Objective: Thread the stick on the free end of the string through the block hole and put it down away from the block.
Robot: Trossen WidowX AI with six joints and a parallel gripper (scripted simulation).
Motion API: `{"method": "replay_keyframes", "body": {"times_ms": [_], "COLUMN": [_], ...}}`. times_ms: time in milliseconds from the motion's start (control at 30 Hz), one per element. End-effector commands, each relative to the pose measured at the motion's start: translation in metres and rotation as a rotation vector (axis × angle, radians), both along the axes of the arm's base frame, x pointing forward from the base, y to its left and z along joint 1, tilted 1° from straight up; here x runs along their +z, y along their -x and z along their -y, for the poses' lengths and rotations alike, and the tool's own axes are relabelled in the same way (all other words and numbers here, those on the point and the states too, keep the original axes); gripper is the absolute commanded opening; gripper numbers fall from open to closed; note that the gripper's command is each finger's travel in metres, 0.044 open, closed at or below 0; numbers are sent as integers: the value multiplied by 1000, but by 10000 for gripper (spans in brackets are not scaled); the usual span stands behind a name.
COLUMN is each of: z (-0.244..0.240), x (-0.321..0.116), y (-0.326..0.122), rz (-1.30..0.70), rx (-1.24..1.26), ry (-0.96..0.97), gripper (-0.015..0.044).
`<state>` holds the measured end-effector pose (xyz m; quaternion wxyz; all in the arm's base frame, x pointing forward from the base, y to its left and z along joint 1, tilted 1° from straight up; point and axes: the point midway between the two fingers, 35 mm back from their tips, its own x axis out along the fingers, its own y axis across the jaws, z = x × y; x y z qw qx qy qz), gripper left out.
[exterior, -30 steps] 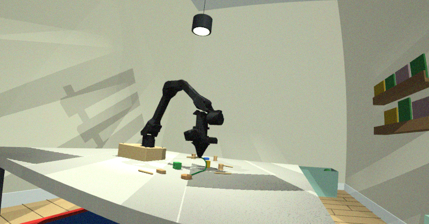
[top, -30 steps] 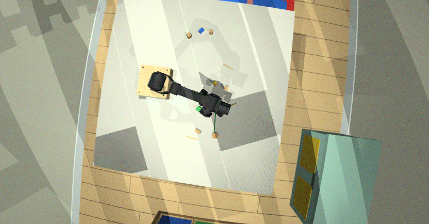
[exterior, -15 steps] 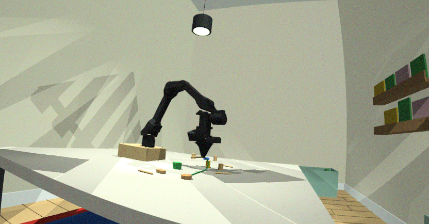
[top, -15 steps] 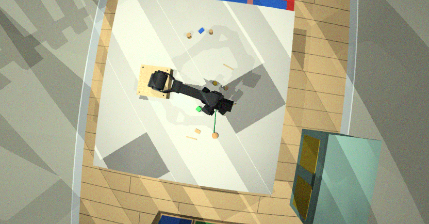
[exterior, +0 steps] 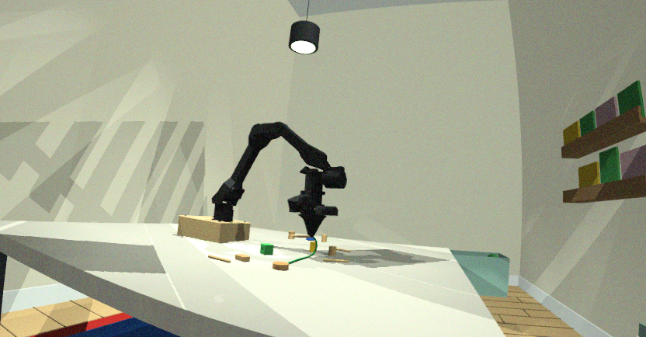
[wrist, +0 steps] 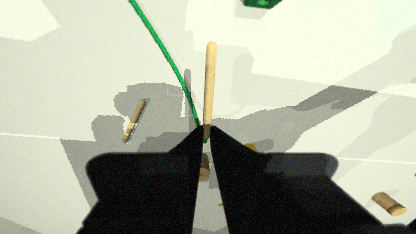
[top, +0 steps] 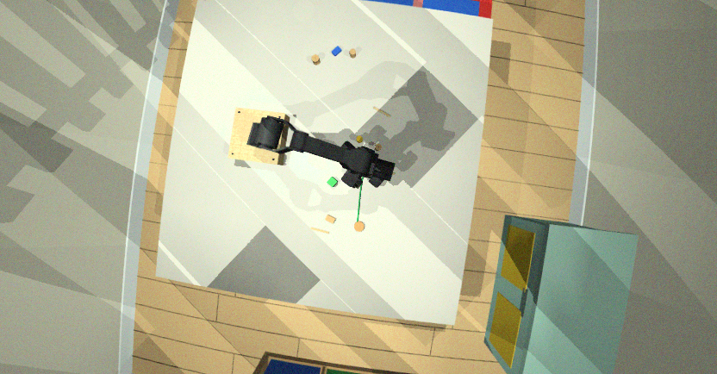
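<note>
My gripper [exterior: 311,235] [wrist: 206,129] is shut on one end of the pale wooden stick [exterior: 301,236] [wrist: 210,80], above the table. The stick is about level, and its free end points away from the fingers. The green string [top: 359,201] [exterior: 315,248] [wrist: 165,56] runs from the held end down to the round wooden button [top: 358,226] [exterior: 280,266]. The green block [top: 332,182] [exterior: 266,248] [wrist: 261,2] stands on the table, apart from the stick, with a dark hole in one side in the exterior view. In the top view the arm hides the fingertips and the stick.
Near the arm are a yellow piece [top: 358,139] [exterior: 312,246] and a brown cylinder [top: 378,146] [exterior: 332,250] [wrist: 204,171]. Loose sticks [top: 382,111] [top: 320,229] and a tan block [top: 331,218] [exterior: 242,258] lie around. A blue piece [top: 336,51] lies between two cylinders farther off.
</note>
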<state>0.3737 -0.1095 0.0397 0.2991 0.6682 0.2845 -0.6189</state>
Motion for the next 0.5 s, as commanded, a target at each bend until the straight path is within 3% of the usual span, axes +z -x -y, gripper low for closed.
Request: {"method": "replay_keyframes", "body": {"times_ms": [0,467], "z": [-5,-19], "x": [-3,-2], "y": [-3,-14], "rz": [-8,-7], "rx": [-5,-7], "ry": [-9,-11], "gripper": [0,0]}}
